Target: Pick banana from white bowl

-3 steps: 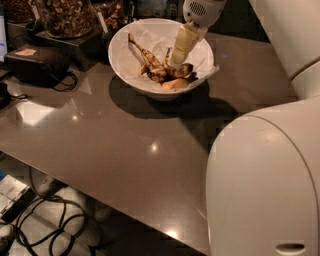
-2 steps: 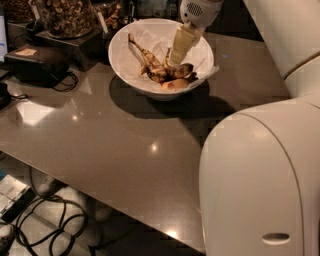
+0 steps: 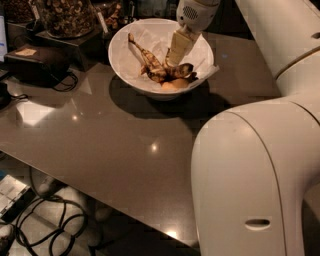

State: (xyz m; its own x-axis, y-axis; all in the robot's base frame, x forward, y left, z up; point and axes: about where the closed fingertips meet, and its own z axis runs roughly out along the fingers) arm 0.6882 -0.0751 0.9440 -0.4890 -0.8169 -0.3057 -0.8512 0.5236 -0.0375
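Observation:
The white bowl (image 3: 125, 62) stands at the back of the grey table, lined with crumpled white paper. A brown, overripe banana (image 3: 155, 67) lies across its inside, with a pale orange piece beside it near the front wall. My gripper (image 3: 172, 62) reaches down into the bowl from above, its cream-coloured fingers (image 3: 177, 47) pointing at the banana's middle and touching or nearly touching it. The fingertips are partly hidden among the bowl's contents.
A glass jar of nuts (image 3: 65, 15) stands on a dark stand at the back left. A black box (image 3: 35, 62) with a cable lies left of the bowl. My white arm body (image 3: 255, 175) fills the right foreground. Cables lie on the floor (image 3: 45, 220) below the table edge.
The bowl sits where it was, and my arm body has shifted a little further left. The gripper stays down in the bowl at the banana.

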